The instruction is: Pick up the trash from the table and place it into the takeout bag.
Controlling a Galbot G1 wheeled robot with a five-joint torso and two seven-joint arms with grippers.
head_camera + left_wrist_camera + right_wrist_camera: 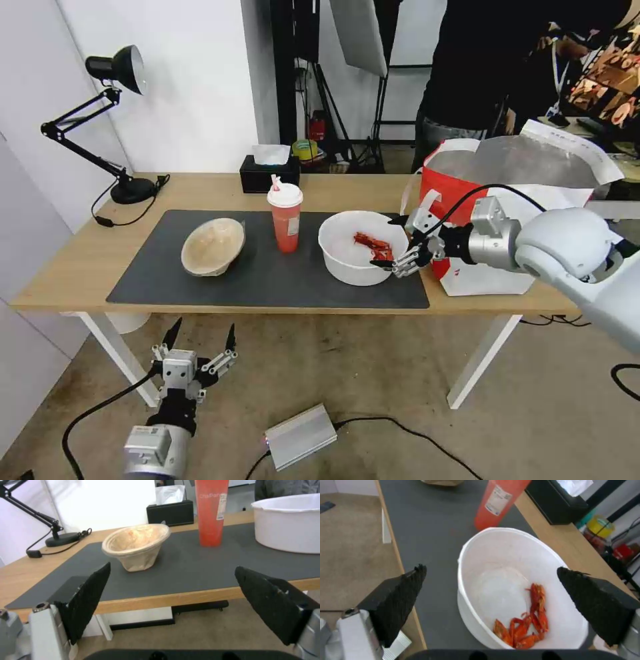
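- The right gripper (402,241) is hanging at the right-hand rim of the white bowl (360,247), jaws spread wide, one finger toward the back of the rim and one toward the front; the bowl is lying directly ahead of it, toward the robot's left.
- In the right wrist view the bowl (520,590) is sitting between the two spread fingers (400,597), with red scraps (526,625) lying at its near side.
- The takeout bag (507,220) is standing open on the surface (73,267) just behind that gripper, so I judge the carry is going to be short.
- The red cup (285,217) is standing near the bowl's left side, the tan bowl (213,245) further left, tilted on the dark mat (267,287).
- The left gripper (198,347) is idling below the front edge, jaws wide, nearer the tan bowl.
- Room is looking tight only between bowl and bag.
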